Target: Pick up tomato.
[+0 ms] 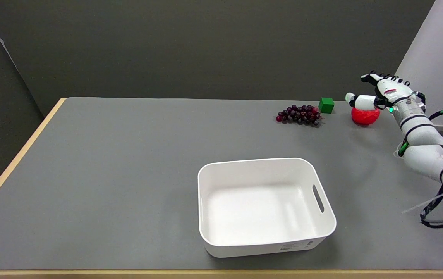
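Observation:
The red tomato (364, 116) lies on the grey table near its far right corner. My right hand (384, 92) hovers just above and to the right of it, fingers apart and holding nothing. Its thumb reaches out over the tomato's top and hides the upper edge; whether it touches the tomato I cannot tell. The white arm runs in from the lower right.
A bunch of dark grapes (299, 114) and a small green cube (326, 105) lie left of the tomato. A white empty bin (264, 205) stands at the near middle. The table's right edge (399, 122) runs close beside the tomato.

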`<action>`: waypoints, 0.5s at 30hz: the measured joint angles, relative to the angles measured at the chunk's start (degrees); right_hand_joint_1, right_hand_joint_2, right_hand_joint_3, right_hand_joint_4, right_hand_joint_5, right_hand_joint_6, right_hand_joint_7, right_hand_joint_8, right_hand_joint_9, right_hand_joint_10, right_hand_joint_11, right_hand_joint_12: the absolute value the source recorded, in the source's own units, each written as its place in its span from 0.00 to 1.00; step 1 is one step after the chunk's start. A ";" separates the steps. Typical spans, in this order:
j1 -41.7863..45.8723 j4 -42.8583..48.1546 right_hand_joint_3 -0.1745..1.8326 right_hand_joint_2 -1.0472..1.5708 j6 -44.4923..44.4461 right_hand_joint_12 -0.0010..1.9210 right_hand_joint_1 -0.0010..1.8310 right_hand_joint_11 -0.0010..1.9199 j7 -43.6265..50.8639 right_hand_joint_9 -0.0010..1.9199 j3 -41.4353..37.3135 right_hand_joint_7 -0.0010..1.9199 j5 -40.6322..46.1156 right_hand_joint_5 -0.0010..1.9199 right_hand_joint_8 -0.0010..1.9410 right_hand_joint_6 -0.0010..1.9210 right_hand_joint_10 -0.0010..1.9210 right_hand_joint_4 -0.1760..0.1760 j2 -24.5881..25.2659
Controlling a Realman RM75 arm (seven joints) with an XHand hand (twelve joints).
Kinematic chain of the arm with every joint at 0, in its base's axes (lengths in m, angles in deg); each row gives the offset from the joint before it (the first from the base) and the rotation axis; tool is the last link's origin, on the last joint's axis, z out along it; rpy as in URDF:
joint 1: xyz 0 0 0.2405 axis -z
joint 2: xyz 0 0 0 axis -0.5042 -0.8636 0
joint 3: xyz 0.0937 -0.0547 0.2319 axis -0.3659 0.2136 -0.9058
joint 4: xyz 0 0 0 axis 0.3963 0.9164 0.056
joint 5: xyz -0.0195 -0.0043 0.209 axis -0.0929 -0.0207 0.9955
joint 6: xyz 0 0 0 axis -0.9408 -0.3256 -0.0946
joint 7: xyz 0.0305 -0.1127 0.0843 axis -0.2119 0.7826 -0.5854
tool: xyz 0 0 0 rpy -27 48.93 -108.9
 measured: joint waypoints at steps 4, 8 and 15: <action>-3.09 -3.62 0.55 0.61 2.02 0.57 0.14 0.00 0.34 0.05 1.51 0.11 -1.21 0.10 0.16 0.24 0.31 0.80 0.61; -5.74 -6.93 0.55 0.61 3.83 0.57 0.14 0.00 0.61 0.05 2.71 0.11 -2.13 0.10 0.16 0.24 0.31 0.80 1.19; -8.98 -11.55 0.56 0.61 6.27 0.57 0.15 0.00 0.90 0.05 4.02 0.11 -3.19 0.10 0.16 0.24 0.31 0.80 2.05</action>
